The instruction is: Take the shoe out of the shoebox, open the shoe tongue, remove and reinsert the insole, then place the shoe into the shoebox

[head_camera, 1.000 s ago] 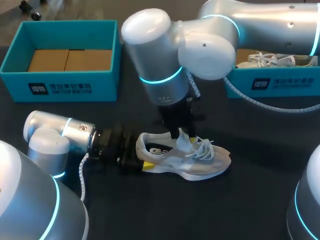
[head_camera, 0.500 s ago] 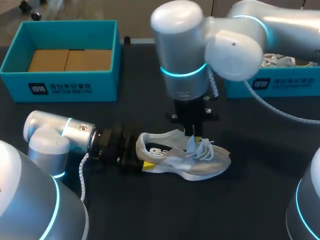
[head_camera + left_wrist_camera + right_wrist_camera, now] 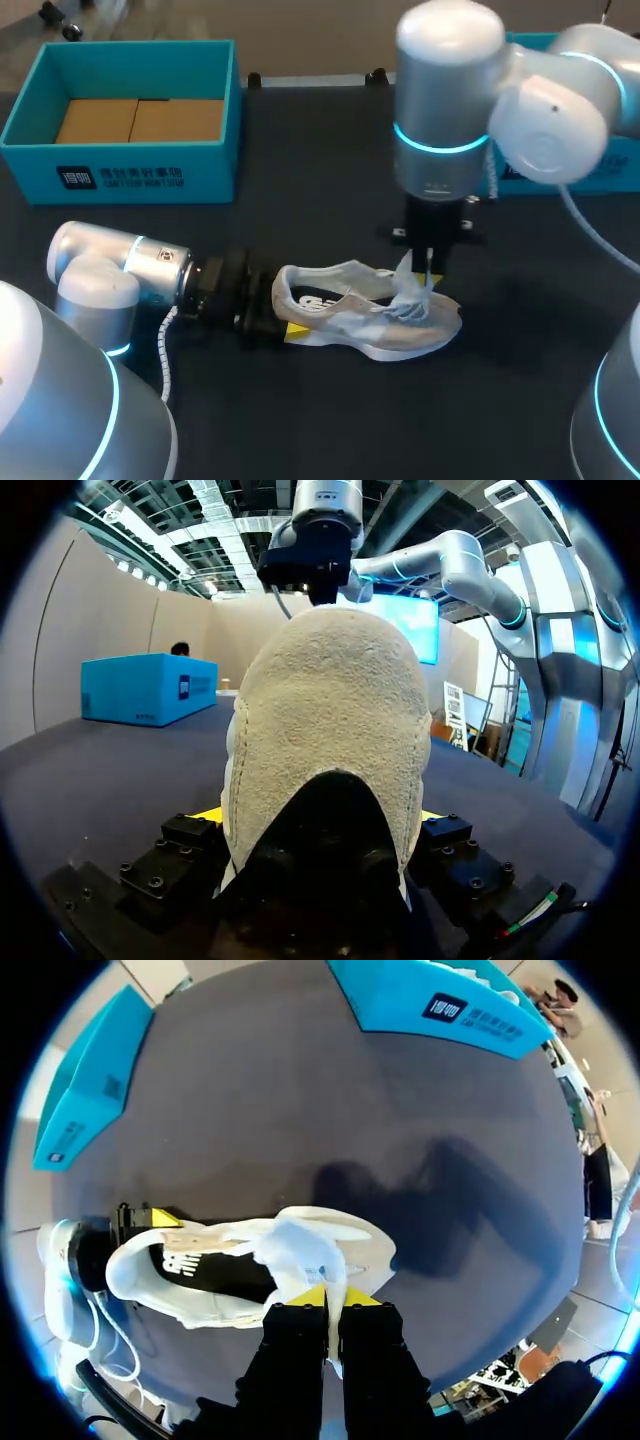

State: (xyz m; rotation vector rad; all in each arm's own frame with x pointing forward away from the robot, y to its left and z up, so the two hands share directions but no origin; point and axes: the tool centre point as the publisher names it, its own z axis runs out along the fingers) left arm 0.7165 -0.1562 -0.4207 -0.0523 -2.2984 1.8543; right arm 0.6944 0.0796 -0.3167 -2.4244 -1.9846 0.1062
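A beige and white shoe [image 3: 360, 325] stands on its sole on the dark table, toe to the right. My left gripper [image 3: 270, 322] has the heel [image 3: 330, 740] between its wide-set fingers, which press it from both sides. From above, my right gripper [image 3: 428, 282] stands over the laces, shut on the white tongue [image 3: 405, 272]. In the right wrist view the tongue [image 3: 300, 1250] runs up from the shoe [image 3: 200, 1270] into the closed yellow tips of my right gripper [image 3: 330, 1300]. The insole is visible.
A teal shoebox [image 3: 120, 175] with brown cardboard inside stands at the back left. A second teal box [image 3: 615, 175] at the back right is mostly hidden behind my right arm. Bare dark table lies in front of the shoe.
My right arm has swung to the right, from over the shoe's middle to over its laces, closing on the tongue and drawing it toward the toe. Left arm and shoe stayed put.
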